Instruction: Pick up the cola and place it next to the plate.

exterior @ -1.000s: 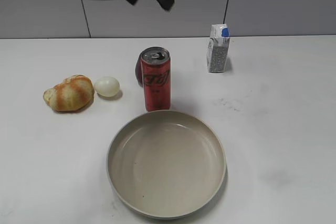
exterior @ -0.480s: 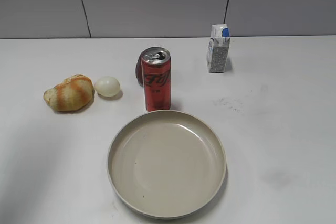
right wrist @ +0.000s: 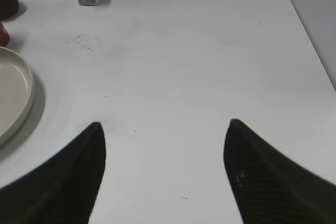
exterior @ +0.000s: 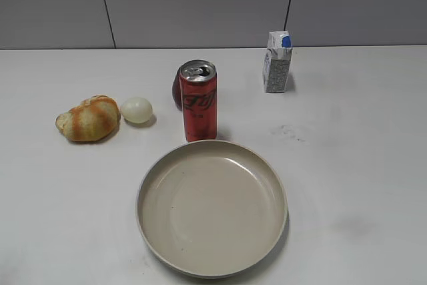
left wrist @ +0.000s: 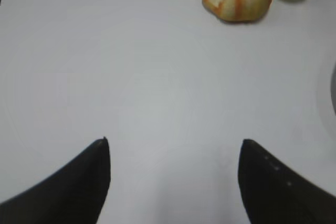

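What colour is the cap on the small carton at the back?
Blue, on a white carton; the exterior view shows it best.

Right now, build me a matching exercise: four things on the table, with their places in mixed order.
Things:
1. cola
2. plate
3. carton
4. bread roll

Places:
A. far left, beside the pale egg
B. nearest the camera
C. back right, near the wall
D. upright just behind the plate's far rim

Pairs: 1-D, 2-B, 3-C, 4-A
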`<control>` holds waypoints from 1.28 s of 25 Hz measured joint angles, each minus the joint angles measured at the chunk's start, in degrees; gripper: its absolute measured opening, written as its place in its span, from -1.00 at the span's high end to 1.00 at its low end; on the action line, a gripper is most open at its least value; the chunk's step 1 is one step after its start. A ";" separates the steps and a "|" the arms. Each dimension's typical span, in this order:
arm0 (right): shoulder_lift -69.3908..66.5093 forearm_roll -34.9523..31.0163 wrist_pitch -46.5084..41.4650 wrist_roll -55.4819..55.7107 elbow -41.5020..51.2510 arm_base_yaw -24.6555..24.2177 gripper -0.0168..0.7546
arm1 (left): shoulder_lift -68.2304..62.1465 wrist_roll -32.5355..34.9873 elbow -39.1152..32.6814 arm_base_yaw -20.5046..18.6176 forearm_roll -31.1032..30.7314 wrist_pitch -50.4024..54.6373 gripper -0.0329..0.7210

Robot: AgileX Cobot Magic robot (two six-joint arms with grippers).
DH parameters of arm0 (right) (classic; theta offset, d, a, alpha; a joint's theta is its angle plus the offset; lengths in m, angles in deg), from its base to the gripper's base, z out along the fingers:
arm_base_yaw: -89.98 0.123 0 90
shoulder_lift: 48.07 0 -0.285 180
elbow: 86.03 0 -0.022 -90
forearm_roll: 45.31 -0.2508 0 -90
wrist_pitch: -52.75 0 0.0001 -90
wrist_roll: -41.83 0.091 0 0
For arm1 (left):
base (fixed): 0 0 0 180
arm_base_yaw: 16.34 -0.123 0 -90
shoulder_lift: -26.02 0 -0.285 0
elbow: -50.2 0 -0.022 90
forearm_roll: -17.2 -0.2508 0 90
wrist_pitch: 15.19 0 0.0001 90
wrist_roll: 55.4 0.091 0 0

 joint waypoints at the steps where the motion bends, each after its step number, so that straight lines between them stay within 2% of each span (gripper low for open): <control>1: 0.00 0.00 0.00 0.00 0.00 0.00 -0.43 | 2.93 0.00 -1.41 -0.05 0.00 -0.98 -0.62; 6: 0.00 0.00 0.00 0.00 0.00 0.00 -0.43 | 12.58 0.00 -7.17 -0.06 0.04 -3.85 -0.62; 22: 0.00 0.00 0.00 0.00 0.00 0.00 -0.43 | 14.04 0.00 -8.99 -0.06 0.38 -2.12 -0.54; 32: 0.00 -0.07 0.00 0.00 0.00 0.00 -0.43 | 27.43 0.00 -8.97 -0.06 0.38 -2.05 -0.50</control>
